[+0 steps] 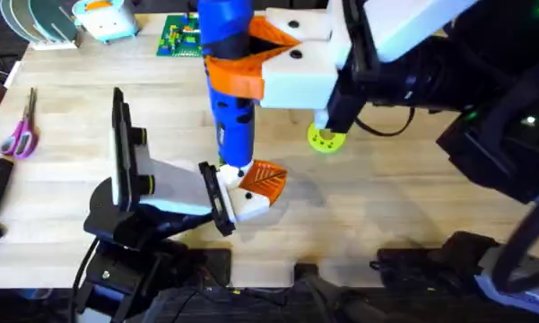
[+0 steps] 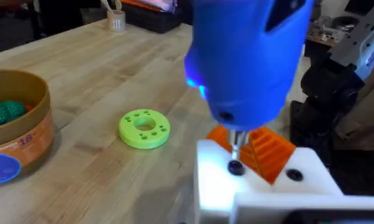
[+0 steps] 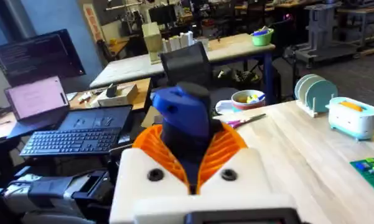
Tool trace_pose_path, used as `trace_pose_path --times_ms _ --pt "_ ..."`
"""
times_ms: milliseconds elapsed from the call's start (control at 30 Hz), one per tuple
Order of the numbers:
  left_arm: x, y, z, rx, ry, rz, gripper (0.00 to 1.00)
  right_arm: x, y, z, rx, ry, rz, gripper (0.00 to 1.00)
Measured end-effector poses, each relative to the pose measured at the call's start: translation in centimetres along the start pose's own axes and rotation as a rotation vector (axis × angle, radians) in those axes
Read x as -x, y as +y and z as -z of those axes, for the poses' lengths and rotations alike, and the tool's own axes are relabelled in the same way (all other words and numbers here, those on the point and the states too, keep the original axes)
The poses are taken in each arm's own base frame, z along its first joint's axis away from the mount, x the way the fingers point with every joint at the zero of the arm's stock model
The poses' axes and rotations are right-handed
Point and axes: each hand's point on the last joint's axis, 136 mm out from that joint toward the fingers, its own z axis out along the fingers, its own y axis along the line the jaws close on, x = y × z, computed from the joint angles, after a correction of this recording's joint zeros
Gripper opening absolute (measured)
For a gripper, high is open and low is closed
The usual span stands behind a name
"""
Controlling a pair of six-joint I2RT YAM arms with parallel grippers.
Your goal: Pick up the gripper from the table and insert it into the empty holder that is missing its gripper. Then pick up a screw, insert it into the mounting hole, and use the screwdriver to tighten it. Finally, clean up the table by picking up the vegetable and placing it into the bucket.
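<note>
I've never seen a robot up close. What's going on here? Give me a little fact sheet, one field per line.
tool: blue screwdriver, upright, bit pointing down
held by: right pincer, shut around the screwdriver
bit tip: on a dark screw in the white holder
orange gripper: seated in the holder, right beside the screw
vegetable: lying inside the bucket
bucket: standing on the table
yellow-green disc: flat on the table, near the bucket but not touching it
</note>
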Motion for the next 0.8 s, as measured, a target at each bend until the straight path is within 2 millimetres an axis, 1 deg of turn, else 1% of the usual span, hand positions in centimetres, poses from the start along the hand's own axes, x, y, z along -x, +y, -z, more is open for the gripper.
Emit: trace_pose_path --times_ms 367,600,800 --pt "0.0 0.0 0.0 0.0 0.0 0.0 0.015 -0.1 0.0 0.0 -0.001 0.003 -0.01 0.027" --pt "0.0 0.0 0.0 0.0 0.0 0.001 0.015 -1.2 -0.8 -0.5 -0.01 0.031 -0.041 0.027" --pt "0.0 0.0 0.0 0.001 0.0 0.001 0.015 -1.2 -0.9 -0.6 -0.01 0.033 -0.05 0.027"
